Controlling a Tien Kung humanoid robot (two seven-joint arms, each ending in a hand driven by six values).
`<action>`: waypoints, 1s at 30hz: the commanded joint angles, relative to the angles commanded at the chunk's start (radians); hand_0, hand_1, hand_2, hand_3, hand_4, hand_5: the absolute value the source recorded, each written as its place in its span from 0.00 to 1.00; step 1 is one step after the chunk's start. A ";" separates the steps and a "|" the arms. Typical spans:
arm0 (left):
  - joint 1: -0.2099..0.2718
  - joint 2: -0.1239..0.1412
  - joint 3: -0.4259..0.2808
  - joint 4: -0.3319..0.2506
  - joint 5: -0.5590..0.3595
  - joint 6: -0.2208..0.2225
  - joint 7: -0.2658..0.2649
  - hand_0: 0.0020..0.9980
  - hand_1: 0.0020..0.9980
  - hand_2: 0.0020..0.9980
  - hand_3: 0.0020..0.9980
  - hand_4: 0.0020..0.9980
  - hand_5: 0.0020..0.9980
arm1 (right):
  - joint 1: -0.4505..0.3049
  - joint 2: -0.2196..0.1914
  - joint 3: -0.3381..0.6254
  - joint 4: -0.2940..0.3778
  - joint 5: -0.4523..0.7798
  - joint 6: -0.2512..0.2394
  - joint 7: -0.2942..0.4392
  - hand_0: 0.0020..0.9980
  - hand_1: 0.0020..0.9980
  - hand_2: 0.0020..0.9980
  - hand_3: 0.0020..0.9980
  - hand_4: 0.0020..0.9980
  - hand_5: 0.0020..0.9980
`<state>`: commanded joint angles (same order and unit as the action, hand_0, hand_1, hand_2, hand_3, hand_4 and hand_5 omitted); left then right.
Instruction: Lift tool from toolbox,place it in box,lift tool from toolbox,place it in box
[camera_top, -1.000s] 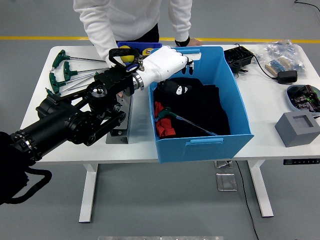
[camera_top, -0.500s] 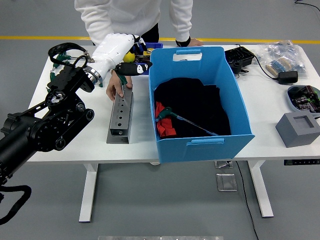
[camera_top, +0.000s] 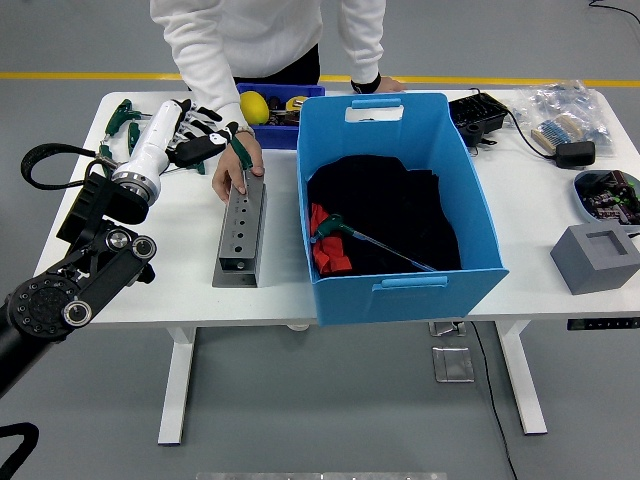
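The big blue box (camera_top: 478, 215) stands mid-table, lined with black cloth. A green T-handle tool (camera_top: 335, 227) lies in it beside something red. The grey tool holder block (camera_top: 242, 228) stands left of the box. My left hand (camera_top: 196, 138), white with dark fingertips, hovers left of the block's far end with its fingers loosely spread and empty. Green T-handle tools (camera_top: 120, 116) lie on the table behind and beside it. A person's hand (camera_top: 233, 168) rests on the block's far end, with a green handle (camera_top: 241, 151) at its fingers.
A small blue bin (camera_top: 276, 134) with a yellow item (camera_top: 255, 107) sits behind the block. The person's other hand (camera_top: 377, 85) rests behind the box. A black charger (camera_top: 475, 117), bagged parts (camera_top: 565, 115), a dish (camera_top: 605, 192) and a grey foam block (camera_top: 595, 258) fill the right.
My left hand has drawn back from the blue box's left rim, leftward and toward me, to the table's left side. The person's hand stays on the grey block.
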<state>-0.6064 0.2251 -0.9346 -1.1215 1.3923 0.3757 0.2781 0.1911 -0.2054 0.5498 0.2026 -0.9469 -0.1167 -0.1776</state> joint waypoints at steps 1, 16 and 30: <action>0.003 -0.001 0.002 0.001 -0.046 0.005 0.006 0.27 0.38 0.48 0.62 0.74 0.56 | 0.000 0.000 0.000 0.000 -0.001 0.000 0.000 0.66 0.61 0.67 0.54 0.79 0.60; -0.010 -0.015 0.022 0.080 -0.663 -0.038 0.046 0.28 0.42 0.57 0.82 0.73 0.80 | 0.005 0.000 -0.011 0.000 0.017 -0.002 0.002 0.66 0.61 0.67 0.54 0.79 0.60; -0.047 -0.041 0.027 0.178 -0.924 -0.103 0.011 0.28 0.43 0.60 0.85 0.75 0.84 | 0.014 0.001 -0.016 0.003 0.019 -0.003 0.001 0.66 0.60 0.67 0.54 0.78 0.60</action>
<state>-0.6533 0.1838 -0.9078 -0.9432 0.4679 0.2729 0.2886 0.2050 -0.2047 0.5334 0.2053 -0.9274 -0.1198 -0.1762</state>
